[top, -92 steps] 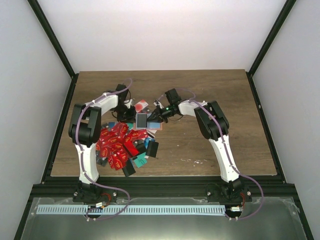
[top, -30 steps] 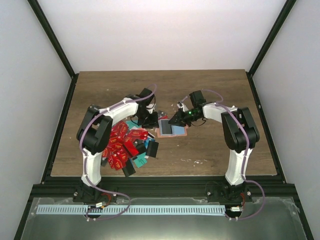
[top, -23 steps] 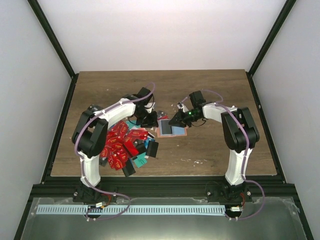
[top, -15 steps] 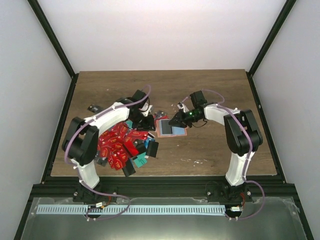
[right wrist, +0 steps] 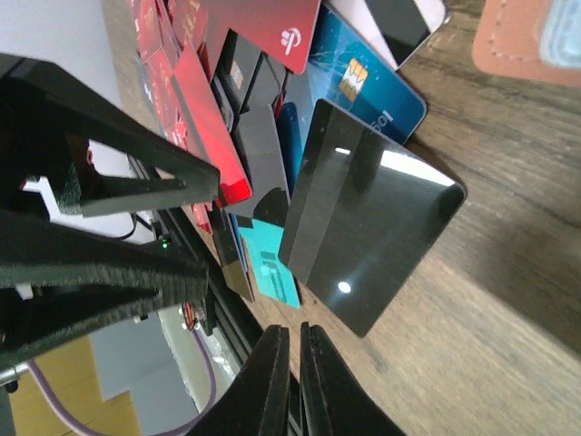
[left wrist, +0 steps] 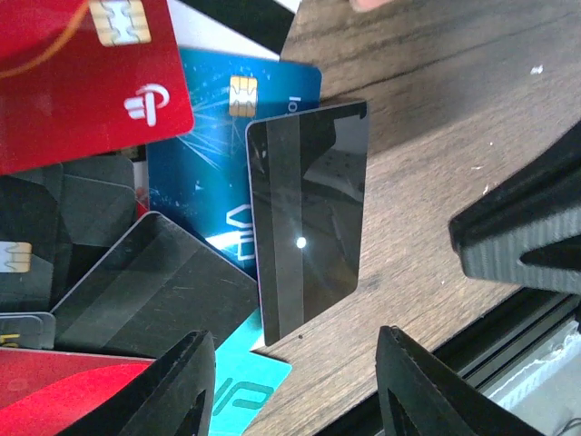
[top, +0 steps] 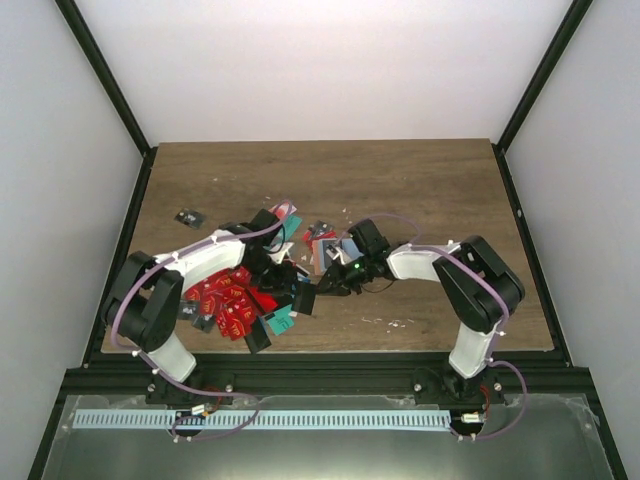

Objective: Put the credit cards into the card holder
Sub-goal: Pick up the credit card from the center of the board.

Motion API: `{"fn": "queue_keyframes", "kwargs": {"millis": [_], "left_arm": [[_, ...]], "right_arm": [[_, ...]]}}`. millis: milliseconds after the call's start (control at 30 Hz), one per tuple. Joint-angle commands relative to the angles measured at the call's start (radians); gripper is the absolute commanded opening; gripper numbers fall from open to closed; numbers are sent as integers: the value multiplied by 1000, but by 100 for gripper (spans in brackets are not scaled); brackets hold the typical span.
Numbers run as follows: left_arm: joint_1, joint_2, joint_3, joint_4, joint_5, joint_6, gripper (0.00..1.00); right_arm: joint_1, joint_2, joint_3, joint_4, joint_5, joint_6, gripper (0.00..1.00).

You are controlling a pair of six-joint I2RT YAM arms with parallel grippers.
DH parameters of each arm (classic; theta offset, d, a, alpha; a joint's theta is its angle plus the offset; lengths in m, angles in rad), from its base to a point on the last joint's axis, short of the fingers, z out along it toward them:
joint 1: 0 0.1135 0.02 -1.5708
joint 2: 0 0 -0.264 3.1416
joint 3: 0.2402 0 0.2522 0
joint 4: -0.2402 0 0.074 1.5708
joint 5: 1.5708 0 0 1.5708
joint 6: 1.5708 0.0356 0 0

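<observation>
Credit cards (top: 235,300) lie heaped on the left half of the surface (top: 430,190), toward its near edge. Most are red, with teal and black ones along the heap's right side. There we see a black card (left wrist: 309,218) lying partly over a blue card (left wrist: 209,154). Our left gripper (left wrist: 295,391) hangs spread above it, pinching nothing. Our right gripper (right wrist: 292,381) is pressed together and empty. The card holder (right wrist: 526,36) lies on bare wood near the blue card.

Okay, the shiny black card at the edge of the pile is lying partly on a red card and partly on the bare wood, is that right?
Not quite. The shiny black card lies partly on a blue card, not a red one, and partly on the bare wood of the table. The left wrist view shows it plainly.
</observation>
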Motion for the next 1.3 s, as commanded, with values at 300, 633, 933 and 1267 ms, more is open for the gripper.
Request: {"fn": "queue_keyframes", "kwargs": {"millis": [300,633,933,1267], "left_arm": [[-4,65,-80,148,100,-11,54],[-5,106,-139,259,183,-53,52],[-5,55,-137,273,160,-65,50],[-5,42,-105,216,68,-20,52]], "right_arm": [[40,133,22,120,56,67,1],[42,175,7,132,51,60,1],[42,138,-10,113,62,39,1],[42,-13,-33,32,106,-26,7]]}}
